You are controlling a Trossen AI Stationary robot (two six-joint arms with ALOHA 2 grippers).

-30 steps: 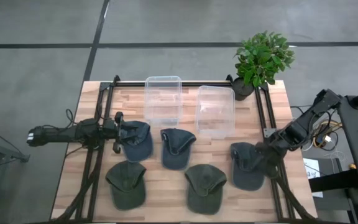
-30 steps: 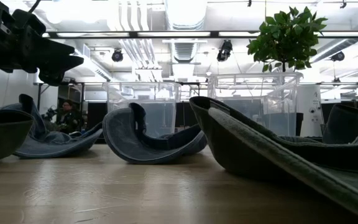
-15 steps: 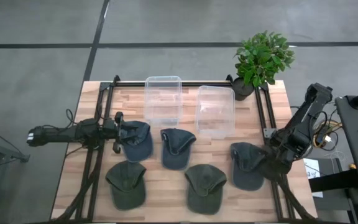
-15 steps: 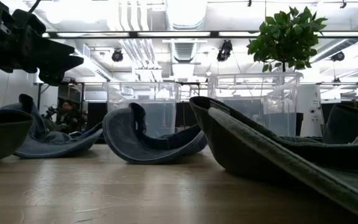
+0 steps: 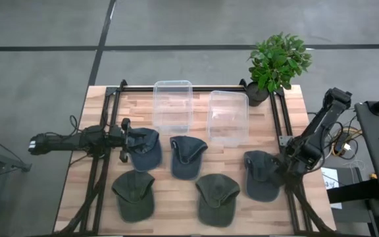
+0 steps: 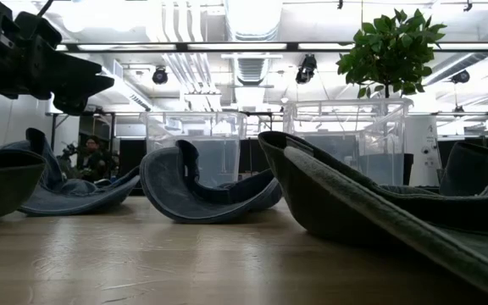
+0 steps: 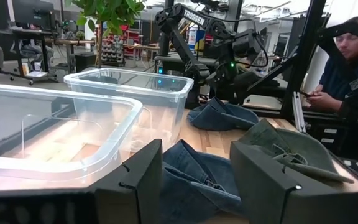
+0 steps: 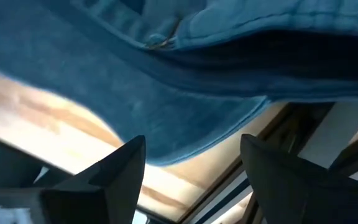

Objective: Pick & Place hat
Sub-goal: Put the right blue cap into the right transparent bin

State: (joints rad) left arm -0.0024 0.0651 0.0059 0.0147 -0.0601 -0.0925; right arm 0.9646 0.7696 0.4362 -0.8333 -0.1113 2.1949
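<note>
Several hats lie on the wooden table: blue ones at the left (image 5: 145, 148), middle (image 5: 187, 157) and right (image 5: 260, 174), green ones near the front (image 5: 133, 195) (image 5: 217, 199). My left gripper (image 5: 125, 138) is open at the left blue hat's left edge; the middle blue hat shows between its fingers, and in the low view the gripper (image 6: 49, 68) hangs above the left one. My right gripper (image 5: 283, 164) is open at the right blue hat's right edge, whose brim (image 8: 185, 118) lies just ahead of the fingers, untouched.
Two clear plastic bins (image 5: 172, 105) (image 5: 228, 117) stand at the far middle of the table. A potted plant (image 5: 278, 62) stands at the far right corner. Black frame rails (image 5: 97, 178) run along both sides. A person (image 7: 353, 56) sits beyond the table's right side.
My right arm has drawn back a little toward the table's right edge, and its forearm has swung up steeper. The right blue hat stays flat on the table where it was. My left arm and the other hats have kept still.
</note>
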